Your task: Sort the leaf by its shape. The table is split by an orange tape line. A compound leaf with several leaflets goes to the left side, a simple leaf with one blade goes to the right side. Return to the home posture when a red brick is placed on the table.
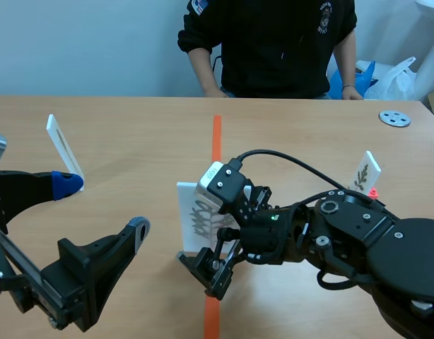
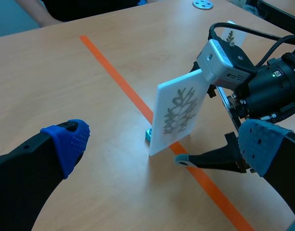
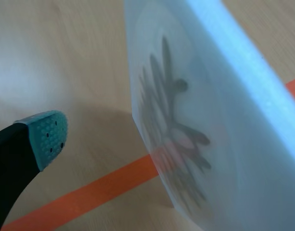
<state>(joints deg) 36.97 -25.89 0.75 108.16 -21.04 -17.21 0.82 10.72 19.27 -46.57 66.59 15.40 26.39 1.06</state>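
Note:
A white card (image 1: 194,215) printed with a grey leaf of several leaflets stands upright on the orange tape line (image 1: 217,138), on a small teal base (image 2: 148,135). My right gripper (image 1: 211,247) is open around it. In the right wrist view one dotted pad (image 3: 45,135) stands clear of the card (image 3: 224,120), and the card hides the other finger. My left gripper (image 1: 102,205) hangs open to the left of the line, blue pads (image 2: 73,139) wide apart, holding nothing.
A plain-looking white card (image 1: 63,152) leans on the left side. A card with a dark leaf (image 1: 363,171) stands on the right side on a red base. A grey disc (image 1: 394,119) lies far right. A person (image 1: 273,42) sits across the table.

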